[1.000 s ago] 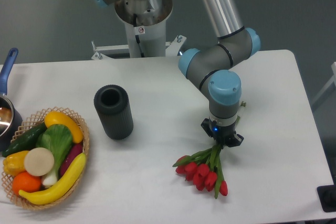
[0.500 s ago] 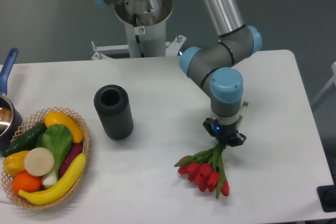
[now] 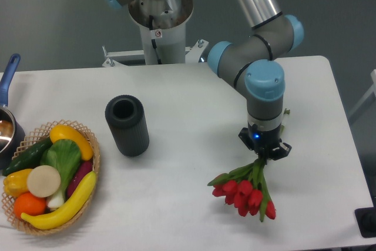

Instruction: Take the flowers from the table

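The gripper (image 3: 265, 152) sits in the lower right of the frame, pointing down, its fingers pinched on the stem end of the flowers (image 3: 247, 191). The red buds fan out below it toward the bottom edge, over the table (image 3: 176, 204); can't tell from this angle whether the buds touch the surface or hang just clear. Main risk, imo: the hold is on thin stems only, w/ the heavier bud end hanging off to one side, so a stem or two could slide out of the pinch and the bunch could split (esp. on a quick lift or swing). If the buds do drag, friction could tug them loose. Also near the right and bottom edges, so anything dropped may roll off. The black cylinder (image 3: 127, 125) and fruit basket (image 3: 50, 174) at the left are well apart, no collision worry there.
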